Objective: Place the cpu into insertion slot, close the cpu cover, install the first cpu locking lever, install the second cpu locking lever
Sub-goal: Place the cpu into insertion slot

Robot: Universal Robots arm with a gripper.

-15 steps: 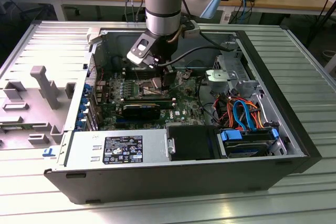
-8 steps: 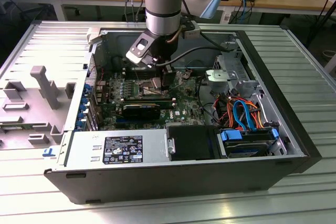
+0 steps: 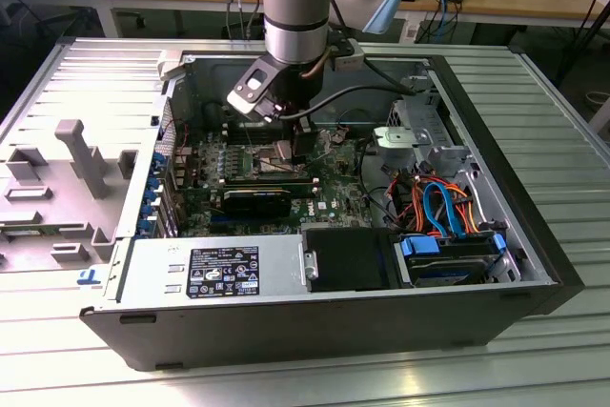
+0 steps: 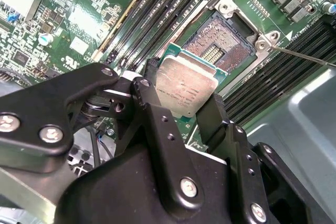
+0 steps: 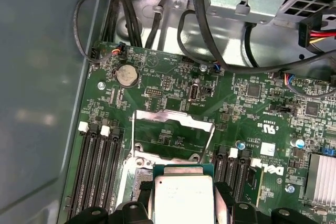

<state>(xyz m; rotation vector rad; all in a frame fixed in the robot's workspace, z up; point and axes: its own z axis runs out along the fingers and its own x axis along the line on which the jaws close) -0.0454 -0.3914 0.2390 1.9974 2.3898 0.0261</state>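
In both wrist views my gripper (image 4: 184,100) (image 5: 182,209) is shut on the cpu (image 4: 185,88) (image 5: 182,199), a silvery square chip pinched by two opposite edges between black fingers (image 4: 151,98). The chip hangs tilted just above the green board, close to the insertion slot (image 4: 220,44), and part of it overlaps the slot's near edge. The slot lies bare, its pin field showing inside a metal rim. The cpu cover (image 5: 173,117) stands swung up and open behind the slot. A thin locking lever (image 4: 302,57) sticks out beside the slot. In the exterior view the gripper (image 3: 288,148) reaches down into the open case.
Long black memory slots (image 5: 100,166) flank the socket on both sides. A grey case wall (image 5: 42,103) rises close by. Black cables (image 5: 131,14) hang behind the board. The power supply (image 3: 214,272), a drive with blue and orange cables (image 3: 448,245), and a black card (image 3: 257,202) fill the case.
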